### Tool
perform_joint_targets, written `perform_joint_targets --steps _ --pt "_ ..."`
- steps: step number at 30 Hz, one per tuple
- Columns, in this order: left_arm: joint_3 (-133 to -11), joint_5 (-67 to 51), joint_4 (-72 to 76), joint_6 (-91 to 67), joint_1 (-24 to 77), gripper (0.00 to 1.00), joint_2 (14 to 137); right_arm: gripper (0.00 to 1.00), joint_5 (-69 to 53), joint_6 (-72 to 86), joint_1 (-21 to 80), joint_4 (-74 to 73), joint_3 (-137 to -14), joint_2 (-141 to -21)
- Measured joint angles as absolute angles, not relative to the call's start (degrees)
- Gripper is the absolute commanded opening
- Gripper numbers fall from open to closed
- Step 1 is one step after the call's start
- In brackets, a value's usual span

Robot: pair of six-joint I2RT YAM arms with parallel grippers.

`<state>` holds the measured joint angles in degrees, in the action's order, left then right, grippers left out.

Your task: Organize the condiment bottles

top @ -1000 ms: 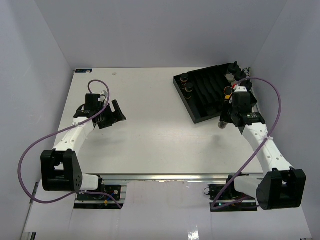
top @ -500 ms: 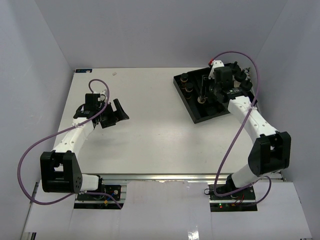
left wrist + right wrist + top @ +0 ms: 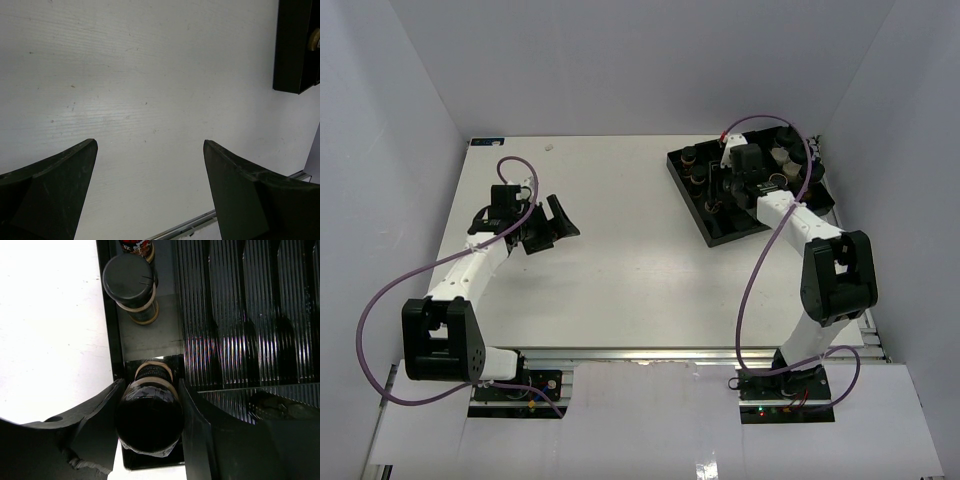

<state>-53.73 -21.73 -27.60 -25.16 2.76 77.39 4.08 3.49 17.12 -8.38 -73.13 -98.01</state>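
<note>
My right gripper (image 3: pixel 150 412) is shut on a condiment bottle (image 3: pixel 150 422) with a dark cap. It holds the bottle upright over the near end of the leftmost channel of the black slotted tray (image 3: pixel 235 315). Further along that channel stands another black-capped bottle (image 3: pixel 131 282), and a third (image 3: pixel 136 246) shows at the top edge. In the top view the right gripper (image 3: pixel 716 203) hangs over the tray (image 3: pixel 735 228), with two bottles (image 3: pixel 694 167) standing beside it. My left gripper (image 3: pixel 558 220) is open over bare table; its fingertips (image 3: pixel 85 160) have nothing between them.
More bottles (image 3: pixel 783 155) sit at the tray's far right corner by the right wall. A corner of the tray (image 3: pixel 295 45) shows at the upper right of the left wrist view. The table's metal front rail (image 3: pixel 190 226) runs below the left fingers.
The right arm has swung from the table near the tray's right corner to over the tray's left channel, carrying the bottle. The left arm has barely moved.
</note>
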Motion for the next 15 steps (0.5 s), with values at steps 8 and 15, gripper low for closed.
perform_joint_targets --steps 8,15 --pt "-54.04 -21.73 -27.08 -25.77 2.76 0.98 77.77 0.26 4.06 3.42 17.13 -2.28 -71.55 -102.52" --pt "-54.17 -21.5 -26.83 -26.02 2.76 0.98 78.24 0.61 4.14 3.19 17.46 -1.07 -71.44 -104.47"
